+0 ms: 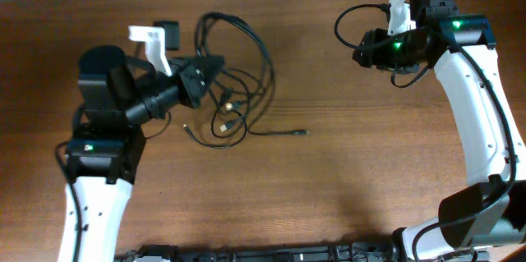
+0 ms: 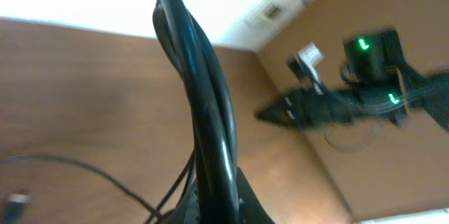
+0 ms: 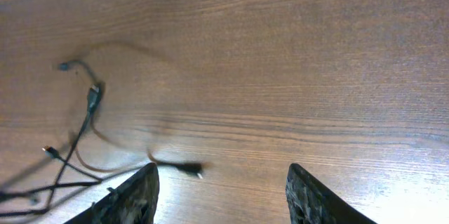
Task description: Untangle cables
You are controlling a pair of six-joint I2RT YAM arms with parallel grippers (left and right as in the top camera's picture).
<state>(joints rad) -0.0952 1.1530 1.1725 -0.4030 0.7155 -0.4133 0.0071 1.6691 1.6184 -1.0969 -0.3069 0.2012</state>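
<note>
Over a brown wooden table [image 1: 353, 188] hangs a loose tangle of thin black cables [image 1: 226, 121] left of centre.

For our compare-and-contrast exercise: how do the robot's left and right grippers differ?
The left gripper is closed on the cables; the right gripper is open and empty. The left sits among the cables; the right hovers over the table, away from them. Both are black.

Glossy black cables [image 2: 210, 133], matt wood-grain table [image 3: 280, 55]
</note>
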